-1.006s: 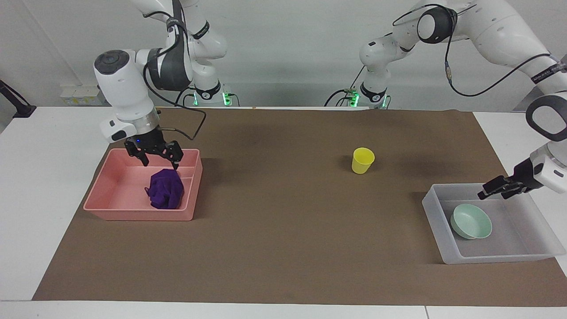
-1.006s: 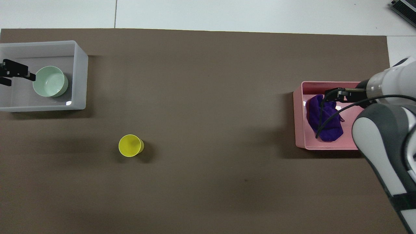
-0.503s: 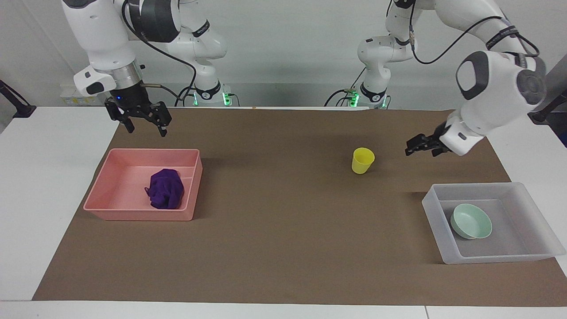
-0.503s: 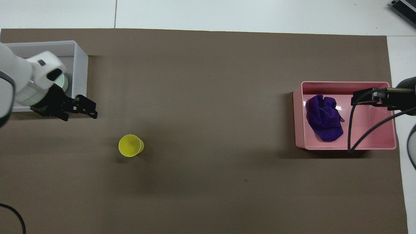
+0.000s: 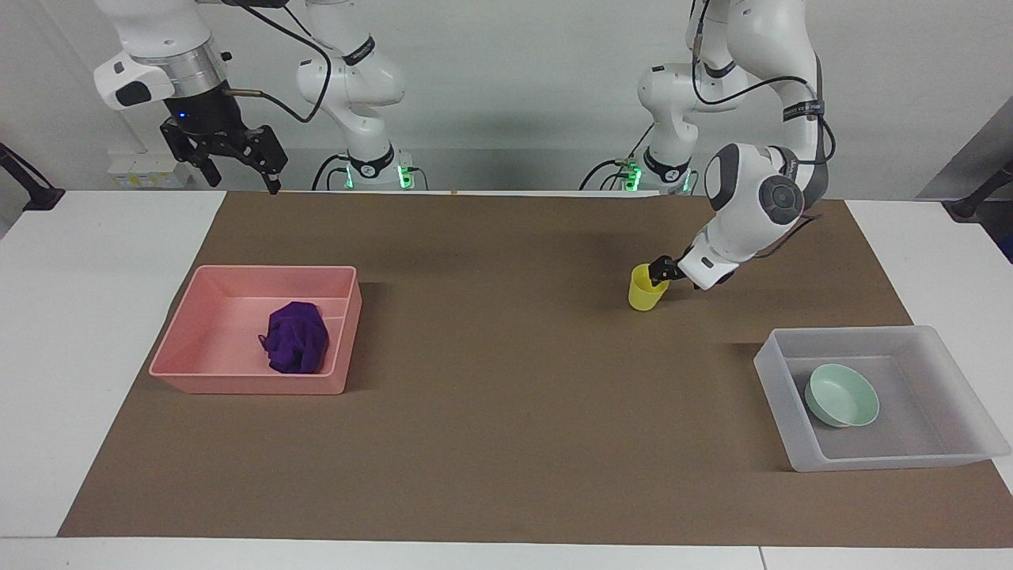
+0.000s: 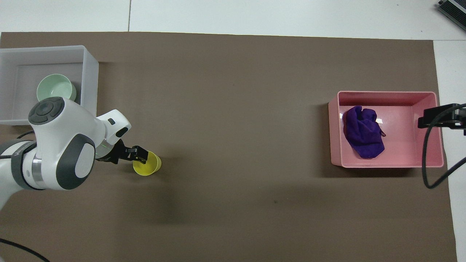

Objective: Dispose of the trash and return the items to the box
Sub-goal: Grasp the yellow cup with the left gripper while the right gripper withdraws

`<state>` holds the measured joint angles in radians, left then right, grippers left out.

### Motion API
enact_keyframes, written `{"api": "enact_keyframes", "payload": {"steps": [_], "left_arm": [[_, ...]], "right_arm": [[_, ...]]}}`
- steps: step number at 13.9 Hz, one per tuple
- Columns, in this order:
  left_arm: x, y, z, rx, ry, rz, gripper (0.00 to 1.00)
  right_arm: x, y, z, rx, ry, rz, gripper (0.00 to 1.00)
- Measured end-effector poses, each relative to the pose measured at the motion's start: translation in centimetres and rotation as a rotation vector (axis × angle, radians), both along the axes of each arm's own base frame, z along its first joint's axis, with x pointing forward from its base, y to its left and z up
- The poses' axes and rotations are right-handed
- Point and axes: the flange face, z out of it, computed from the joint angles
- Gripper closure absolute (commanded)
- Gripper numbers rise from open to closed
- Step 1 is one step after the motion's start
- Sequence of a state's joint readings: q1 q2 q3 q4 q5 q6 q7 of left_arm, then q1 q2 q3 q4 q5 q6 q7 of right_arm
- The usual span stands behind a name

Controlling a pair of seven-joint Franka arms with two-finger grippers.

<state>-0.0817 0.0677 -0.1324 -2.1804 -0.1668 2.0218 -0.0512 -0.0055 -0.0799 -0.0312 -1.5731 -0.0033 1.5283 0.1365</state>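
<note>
Bright even light from above; soft shadows on mat (image 5: 506, 396); sharp focus.

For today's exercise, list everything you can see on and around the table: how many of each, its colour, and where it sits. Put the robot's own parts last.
cup: one, yellow, upright on the mat.
bowl: one, mint green, in the clear box.
clear box: one, whitish, toward the left arm's end.
purple wad: one, in the pink tray.
pink tray: one, toward the right arm's end.
mat: one, brown, on the white table.
left gripper: at the cup's rim.
right gripper: open, raised, waiting.
</note>
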Motion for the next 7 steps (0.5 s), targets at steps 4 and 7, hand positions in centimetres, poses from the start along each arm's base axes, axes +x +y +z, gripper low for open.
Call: {"api": "enact_keyframes", "payload": {"steps": [4,7], "left_arm": [[0.2,-0.2,-1.8,-0.011,0.024,0.011,1.0],[0.4,-0.3,-2.4,-0.029,0.033,0.029,1.0]], "right_arm": [[0.3,0.2,-0.4,0.003,0.009,0.002,0.0],[0.3,0.4,-0.5,0.003,0.009,0.007,0.0]]}}
